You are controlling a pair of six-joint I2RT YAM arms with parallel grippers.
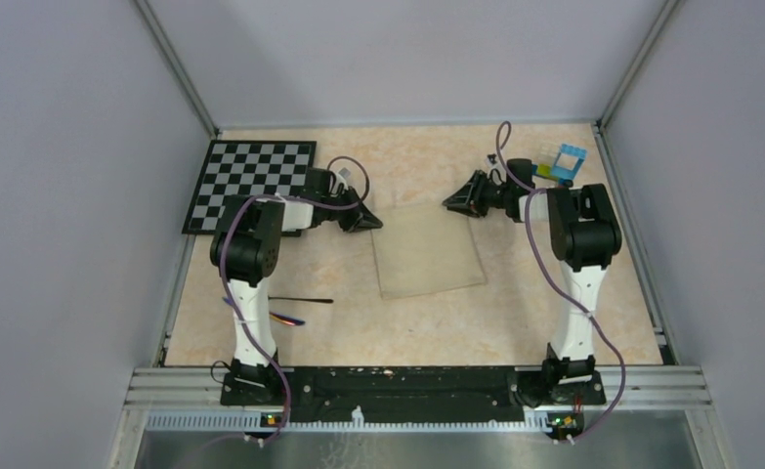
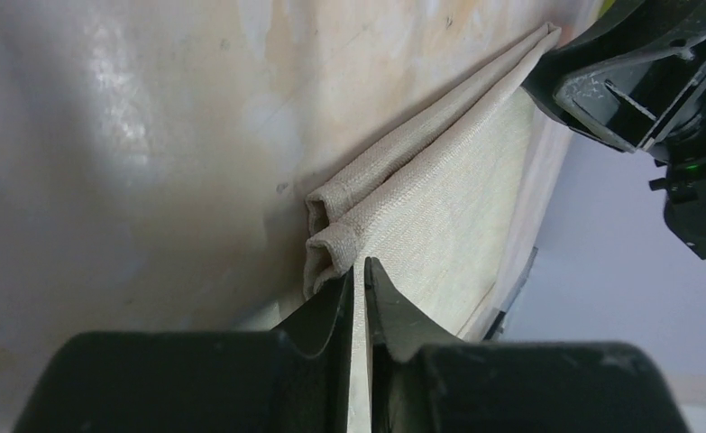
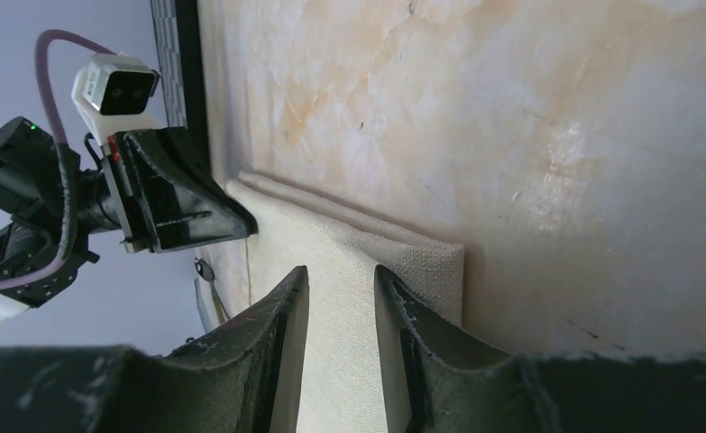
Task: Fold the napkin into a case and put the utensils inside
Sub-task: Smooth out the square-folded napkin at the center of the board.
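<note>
Nearest the arm bases, the utensils [image 1: 300, 301] lie on the tabletop [image 1: 515, 313] beside my left arm, well apart from the napkin [image 1: 427, 254]. The napkin sits mid-tabletop as a doubled cream panel and is not yet a case.

At its far edge, my left tool [image 2: 360, 275] is pinched nearly together on the far-left corner, with a sliver of cloth showing in the slit between its jaws. Two rolled fold lips sit just beyond its tips. At the far-right corner, my right tool [image 3: 340, 280] has its jaws apart, straddling the cloth without clamping it.

I judge the step in hand to be letting go of the far edge after laying the fold down. To do it well, the left tool should open as the right one has before either arm rises. Both tools should then lift clear of the cloth, so the panel stays folded squarely instead of dragging or skewing. From the left wrist view I cannot tell whether both lips are caught, and rising before the jaws are clear could drag one layer.

Beyond the napkin, the chequered board [image 1: 256, 181] and the toy bricks [image 1: 564, 161] sit at the back, out of the fold's path.
</note>
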